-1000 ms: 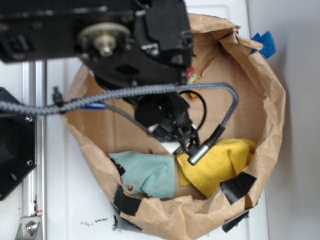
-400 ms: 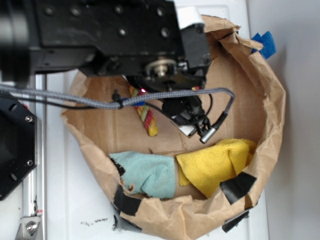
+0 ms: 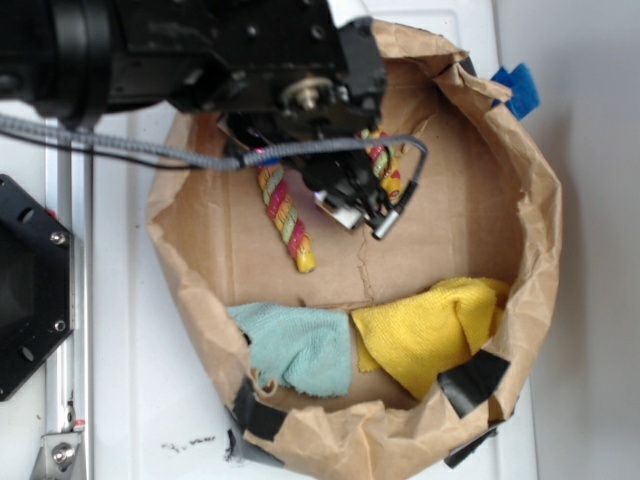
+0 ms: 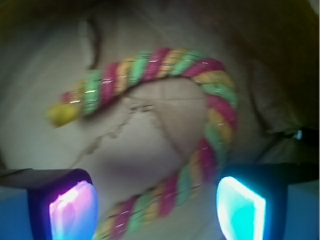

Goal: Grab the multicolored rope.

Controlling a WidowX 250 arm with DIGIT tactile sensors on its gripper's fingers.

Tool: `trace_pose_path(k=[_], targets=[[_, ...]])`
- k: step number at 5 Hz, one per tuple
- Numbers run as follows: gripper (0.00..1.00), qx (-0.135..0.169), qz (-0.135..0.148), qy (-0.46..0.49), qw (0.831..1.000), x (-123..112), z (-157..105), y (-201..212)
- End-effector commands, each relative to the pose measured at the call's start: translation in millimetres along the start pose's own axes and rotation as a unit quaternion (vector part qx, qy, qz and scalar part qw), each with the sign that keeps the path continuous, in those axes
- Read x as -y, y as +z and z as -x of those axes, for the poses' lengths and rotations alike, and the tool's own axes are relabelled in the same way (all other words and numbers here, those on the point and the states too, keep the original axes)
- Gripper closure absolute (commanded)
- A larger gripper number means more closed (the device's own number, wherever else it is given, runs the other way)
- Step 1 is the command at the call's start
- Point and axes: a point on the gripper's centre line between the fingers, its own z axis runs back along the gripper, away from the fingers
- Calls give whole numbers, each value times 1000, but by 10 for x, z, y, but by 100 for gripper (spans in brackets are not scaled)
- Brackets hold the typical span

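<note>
**Colours in the paper bag**

The multicolored rope [image 4: 210,107] showed twisted bands of red, yellow and pale green (its tip plain yellow). The paper bag [image 3: 530,250] was brown. One cloth [image 3: 300,345] was teal, the other cloth [image 3: 430,330] plain yellow. The hand [image 4: 155,207] wore pink and cyan pads.

Exterior view bright, slightly soft; wrist view dim, blurred, with glowing pads [image 4: 74,209]

1 multicolored rope [image 3: 285,212], 2 cloths [image 3: 300,345], 1 paper bag [image 3: 540,250].
</note>
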Motion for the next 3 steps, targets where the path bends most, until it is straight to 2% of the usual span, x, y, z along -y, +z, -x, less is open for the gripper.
trace_pose_path(k=[1,3], targets=[[0,17,-9,9,1000,-182,-138,-198],[0,21,-29,3,999,-73,-134,-450]])
